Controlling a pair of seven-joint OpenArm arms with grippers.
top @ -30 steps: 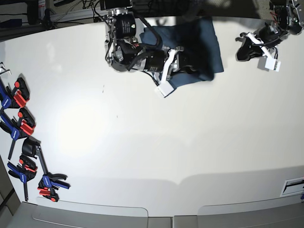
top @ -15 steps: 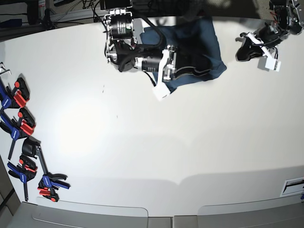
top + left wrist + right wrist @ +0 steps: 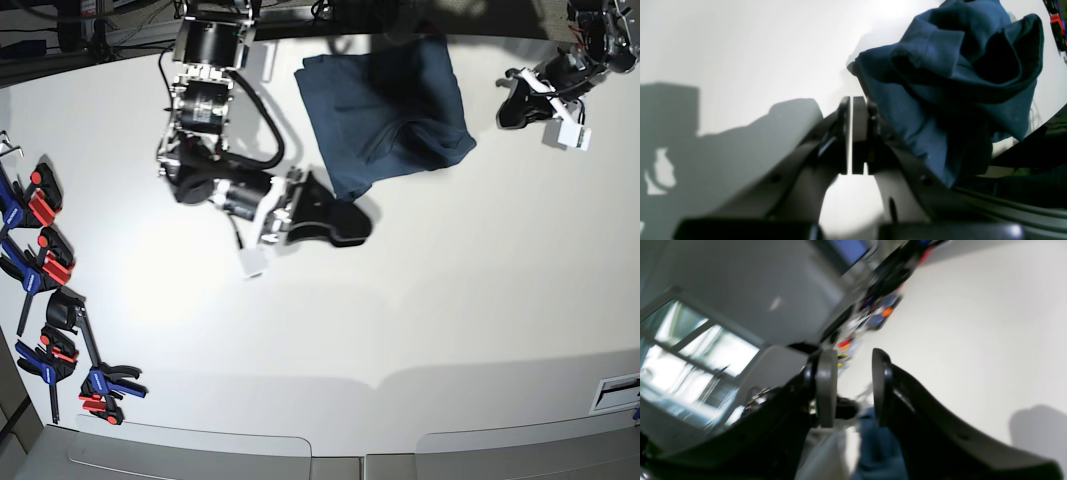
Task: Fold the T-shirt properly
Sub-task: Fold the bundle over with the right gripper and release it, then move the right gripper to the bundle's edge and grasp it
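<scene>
We are seeing the dark navy T-shirt (image 3: pixel 385 105) lying loosely folded and rumpled at the far edge of the white surface (image 3: pixel 420 300).

White table (image 3: pixel 420 300); red-blue clamps (image 3: pixel 50 300) lined along its left edge.

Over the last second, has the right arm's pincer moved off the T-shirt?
Yes. The right pincer has swung off the T-shirt toward the table's middle, nearer the clamps; it stands open, holding nothing.
</scene>
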